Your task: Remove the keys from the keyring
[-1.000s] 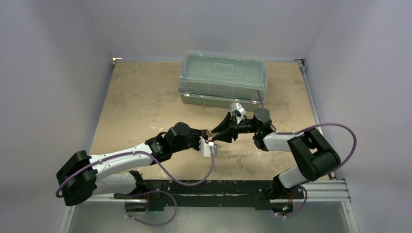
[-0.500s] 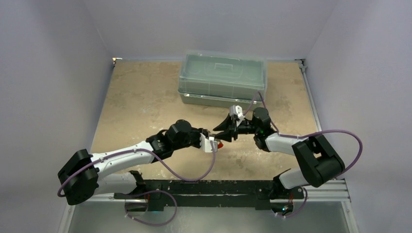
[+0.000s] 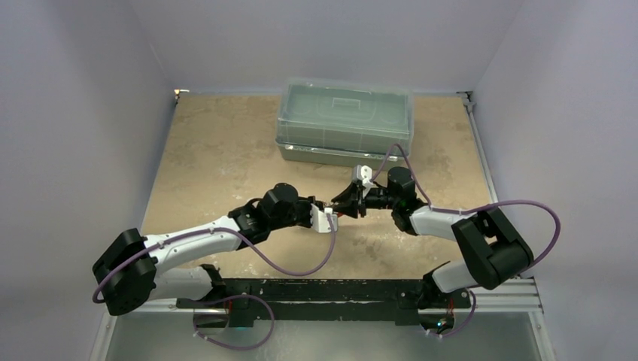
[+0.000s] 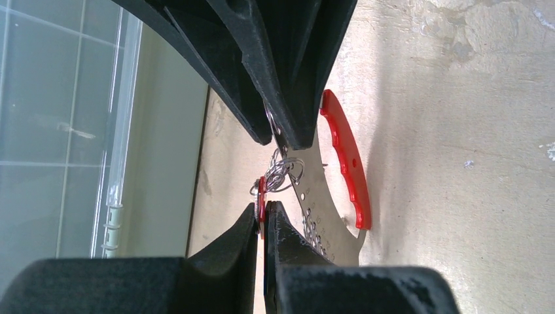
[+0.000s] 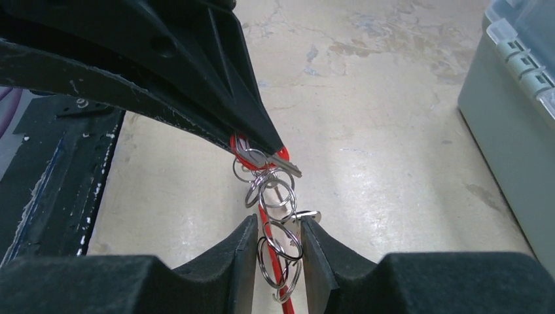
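The keyring [image 4: 347,163] is a pale crescent with a red outer edge, held in the air between both grippers. A chain of thin metal loops [image 5: 271,190] joins it to the keys. My left gripper [image 4: 262,210] is shut on the red-headed key [image 4: 262,196]. A silvery key [image 5: 288,167] hangs beside that key. My right gripper [image 5: 278,229] is part open around the loops and the keyring's red edge [image 5: 268,231]. In the top view the left gripper [image 3: 329,216] and right gripper [image 3: 344,210] meet tip to tip over the table's middle.
A large clear plastic box [image 3: 346,120] with its lid on stands at the back of the beige table [image 3: 218,165], just behind the right wrist. Grey walls enclose the table on three sides. A black rail [image 3: 338,289] runs along the near edge.
My right gripper closed a little around the loops and moved a little left toward the left gripper. The left gripper kept its hold on the red-headed key.
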`<action>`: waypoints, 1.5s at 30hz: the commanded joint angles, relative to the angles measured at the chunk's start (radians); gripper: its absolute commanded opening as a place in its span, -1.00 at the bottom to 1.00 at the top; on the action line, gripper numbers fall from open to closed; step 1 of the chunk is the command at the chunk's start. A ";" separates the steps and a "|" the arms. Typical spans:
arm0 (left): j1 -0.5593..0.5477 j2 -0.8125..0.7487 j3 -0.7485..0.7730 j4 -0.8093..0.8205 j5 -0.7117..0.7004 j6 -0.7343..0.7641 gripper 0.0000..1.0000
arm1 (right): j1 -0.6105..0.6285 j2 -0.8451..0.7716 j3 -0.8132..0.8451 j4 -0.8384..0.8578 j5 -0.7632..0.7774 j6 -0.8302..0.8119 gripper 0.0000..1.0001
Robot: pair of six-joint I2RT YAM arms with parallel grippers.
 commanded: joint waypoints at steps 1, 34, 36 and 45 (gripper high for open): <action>0.015 0.017 0.056 0.010 0.007 -0.076 -1.00 | 0.002 -0.035 0.011 0.065 -0.014 0.000 -0.34; 0.186 0.238 0.215 -0.171 0.054 -0.522 -1.00 | 0.001 0.121 0.194 -0.166 -0.061 0.009 -0.44; 0.195 0.245 0.222 -0.188 0.069 -0.535 -1.00 | 0.009 0.146 0.197 -0.134 -0.054 0.026 -0.44; 0.208 0.231 0.210 -0.166 0.123 -0.571 -1.00 | 0.034 0.295 0.075 0.444 0.015 0.328 -0.39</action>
